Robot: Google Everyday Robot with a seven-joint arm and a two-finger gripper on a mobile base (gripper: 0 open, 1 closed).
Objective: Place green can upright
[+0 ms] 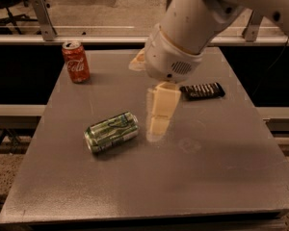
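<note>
The green can [111, 132], with a green and white label and silver ends, lies on its side on the grey table [207, 177], left of centre. My gripper [158, 125] hangs from the white arm just to the right of the can, its cream fingers pointing down well above the table. It holds nothing.
A red Coca-Cola can [76, 62] stands upright at the table's back left. A dark flat snack bar [202, 90] lies at the back right, behind the gripper. A metal rail [86, 30] runs behind the table.
</note>
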